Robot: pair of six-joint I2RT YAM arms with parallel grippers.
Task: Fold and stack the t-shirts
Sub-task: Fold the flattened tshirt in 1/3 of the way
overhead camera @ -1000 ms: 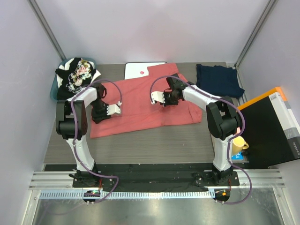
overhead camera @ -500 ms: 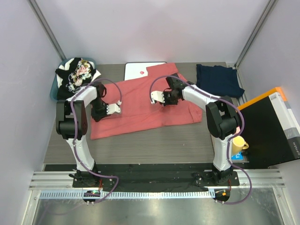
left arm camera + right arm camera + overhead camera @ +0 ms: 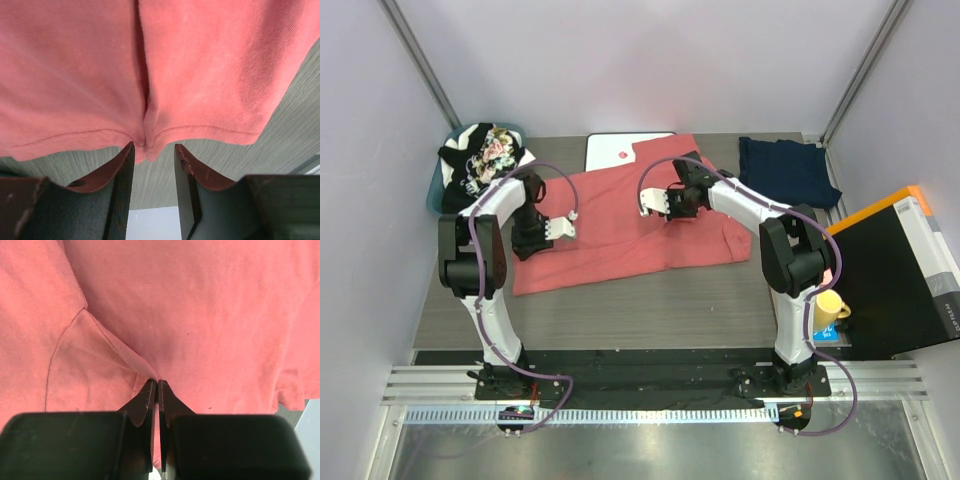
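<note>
I have two hands. I count one red shirt point(image 3: 630, 240), lying flat in the middle of the table point(image 3: 620, 315). I count one blue shirt point(image 3: 785, 170) at the back right and one pile point(image 3: 480, 160) of shirts at the back left. One white board point(image 3: 608, 150) lies behind the red shirt, touching it. One yellow cup point(image 3: 830, 305) stands on the right.

My left hand point(image 3: 152, 150) is at the red shirt's left edge. Its fingers are apart, and a little bump of the hem sits just at their tips.

My right hand point(image 3: 156, 385) is over the right part of the shirt. Its fingers are pressed together on a small fold of red cloth.
</note>
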